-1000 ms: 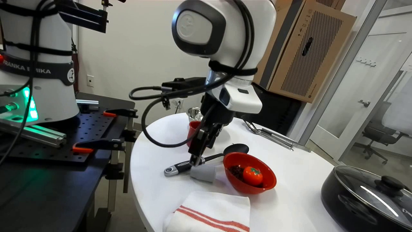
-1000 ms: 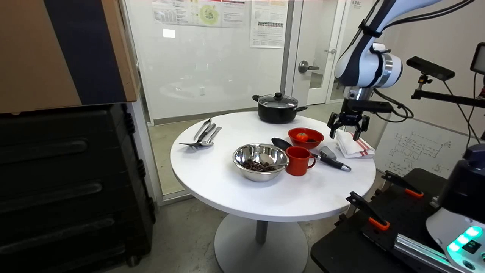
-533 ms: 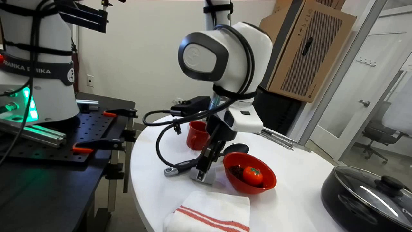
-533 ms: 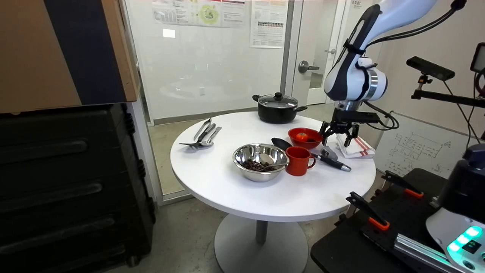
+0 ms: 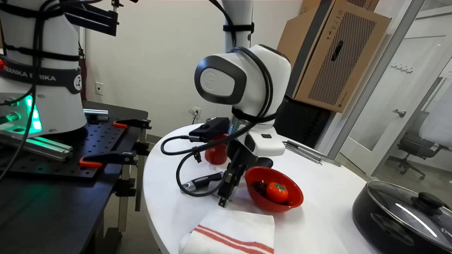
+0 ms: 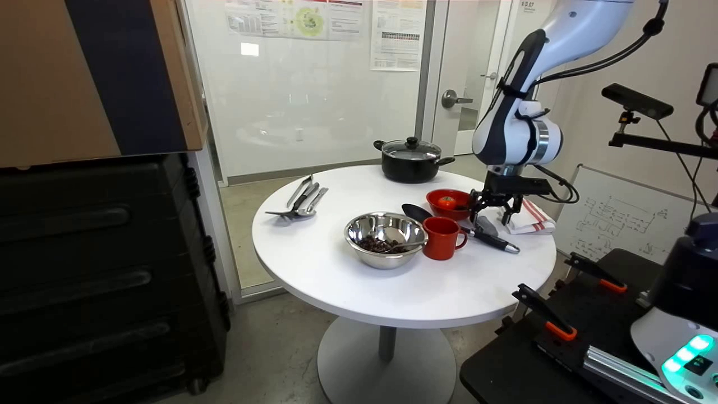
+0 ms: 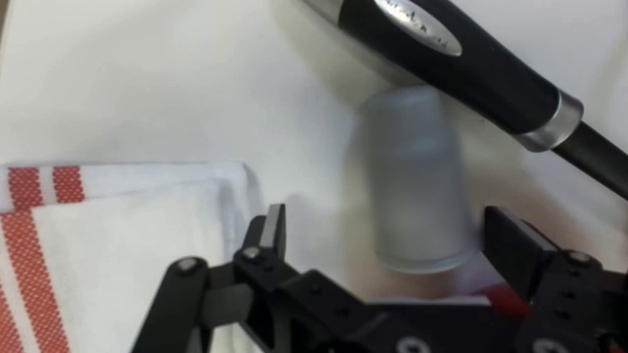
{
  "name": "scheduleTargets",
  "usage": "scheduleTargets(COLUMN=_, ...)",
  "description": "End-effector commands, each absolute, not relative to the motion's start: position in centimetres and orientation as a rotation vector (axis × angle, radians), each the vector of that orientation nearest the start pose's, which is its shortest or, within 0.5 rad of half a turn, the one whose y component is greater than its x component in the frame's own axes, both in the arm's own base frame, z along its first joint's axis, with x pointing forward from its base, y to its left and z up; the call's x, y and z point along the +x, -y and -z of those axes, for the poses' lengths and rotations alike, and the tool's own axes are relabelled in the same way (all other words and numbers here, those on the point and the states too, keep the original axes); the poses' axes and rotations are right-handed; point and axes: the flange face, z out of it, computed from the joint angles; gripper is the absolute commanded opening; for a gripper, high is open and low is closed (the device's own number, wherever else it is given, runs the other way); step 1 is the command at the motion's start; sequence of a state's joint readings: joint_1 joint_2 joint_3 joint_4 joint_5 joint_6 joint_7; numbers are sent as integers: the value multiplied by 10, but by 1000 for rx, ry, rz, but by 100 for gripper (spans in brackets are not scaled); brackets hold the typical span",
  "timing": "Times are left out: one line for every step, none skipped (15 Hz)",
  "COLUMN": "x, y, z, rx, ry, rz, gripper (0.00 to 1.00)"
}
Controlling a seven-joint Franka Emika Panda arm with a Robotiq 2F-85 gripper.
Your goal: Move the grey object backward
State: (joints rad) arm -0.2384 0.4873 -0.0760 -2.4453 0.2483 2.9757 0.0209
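In the wrist view, the fingers (image 7: pixel 515 250) are spread, with the grey object (image 7: pixel 417 181) seen between them, somewhat blurred, closer to the finger farther from the towel (image 7: pixel 132 235); contact with that finger cannot be told. The object is carried by the white surface (image 7: pixel 221 113), its narrower end right beside the handle of the black spoon (image 7: pixel 471 73); whether the two touch cannot be made out. In an exterior view, the fingers are held low and the grey object is mostly hidden behind them; a tomato (image 5: pixel 277 192) is contained in the red bowl (image 5: pixel 262 204) just beside, and a lidded black pot (image 5: pixel 370 215) is set well apart. In an exterior view, one finger is seen to each side of the grey object; a red mug (image 6: pixel 441 238) is noted next to the metal bowl (image 6: pixel 381 260), in which dark bits (image 6: pixel 377 245) are contained.
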Motion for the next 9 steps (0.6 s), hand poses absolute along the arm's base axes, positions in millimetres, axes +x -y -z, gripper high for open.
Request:
scheduleTargets(x=443, y=167, z=-107, rx=-3004, ry=-908, rz=108, gripper=97)
scheduleTargets(x=441, y=168, z=-107, rx=-3002, ry=-909, rz=106, gripper=98)
scheduleTargets(x=439, y=168, z=-108, rx=-2999, ry=-910, rz=103, gripper=99)
scheduleTargets(x=439, y=169, z=-109, rx=-2996, ry=-912, rz=104, gripper=100)
scheduleTargets(x=438, y=169, z=-110, rx=-2993, ry=-913, rz=106, gripper=100)
scheduleTargets(x=438, y=170, z=-111, rx=-2990, ry=-916, rz=109, gripper=99)
scheduleTargets(x=437, y=170, z=-112, rx=-2986, ry=-920, rz=110, gripper=88)
scheduleTargets(x=437, y=170, z=-112, rx=-2981, ry=-923, rz=108, gripper=75)
scheduleTargets(x=436, y=170, z=-113, rx=-2976, ry=-929, rz=98, gripper=68)
